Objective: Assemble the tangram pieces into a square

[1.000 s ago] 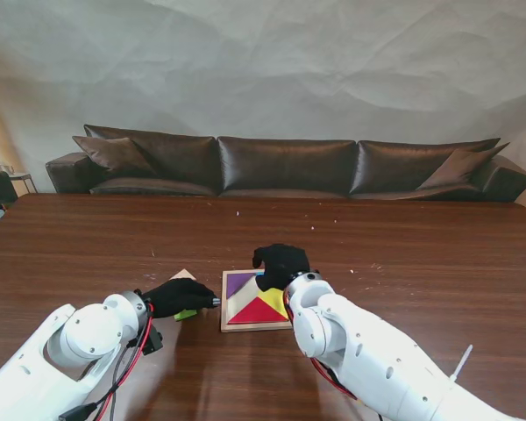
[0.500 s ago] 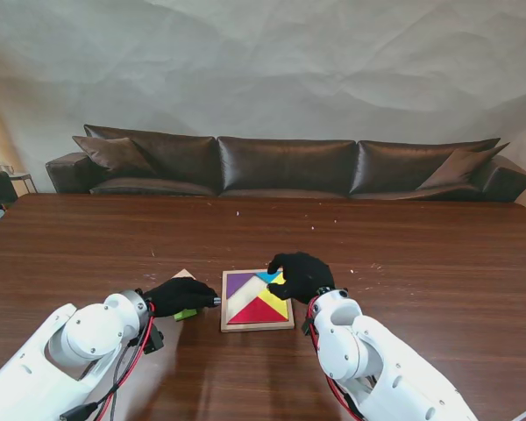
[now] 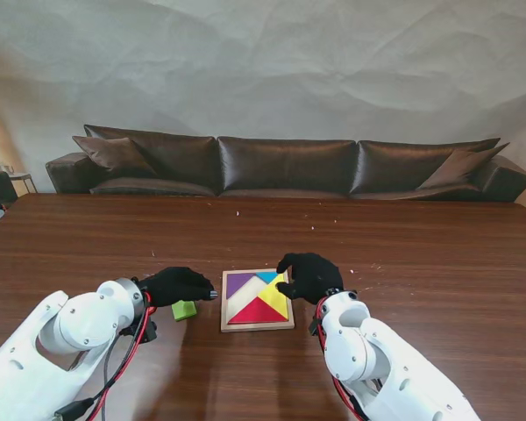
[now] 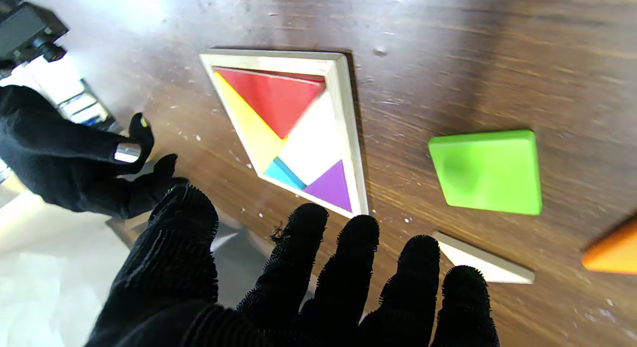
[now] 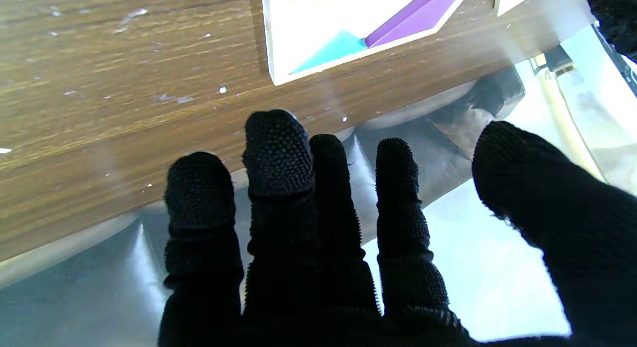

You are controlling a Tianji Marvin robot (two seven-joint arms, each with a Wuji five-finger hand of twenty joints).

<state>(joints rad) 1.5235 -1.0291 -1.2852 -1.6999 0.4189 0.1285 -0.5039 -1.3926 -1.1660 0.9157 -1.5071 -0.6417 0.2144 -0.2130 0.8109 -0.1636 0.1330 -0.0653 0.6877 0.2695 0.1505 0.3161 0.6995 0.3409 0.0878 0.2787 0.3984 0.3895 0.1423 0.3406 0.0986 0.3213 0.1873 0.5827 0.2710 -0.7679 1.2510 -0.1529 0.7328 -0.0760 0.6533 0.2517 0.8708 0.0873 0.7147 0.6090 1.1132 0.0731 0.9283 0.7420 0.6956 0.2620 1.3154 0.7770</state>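
Both arms are built of glossy white, rounded shells with bulbous joint housings — the left arm carries red and black cables looping beneath its wrist, the right arm a red cable along its inner side. Each ends in a five-fingered hand in a black knitted glove: left hand, right hand — the fingertips are studded with tiny grip dots.

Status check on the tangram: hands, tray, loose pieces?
Left hand open, right hand open at tray edge. Tray partly filled. Green piece, orange piece loose outside it.
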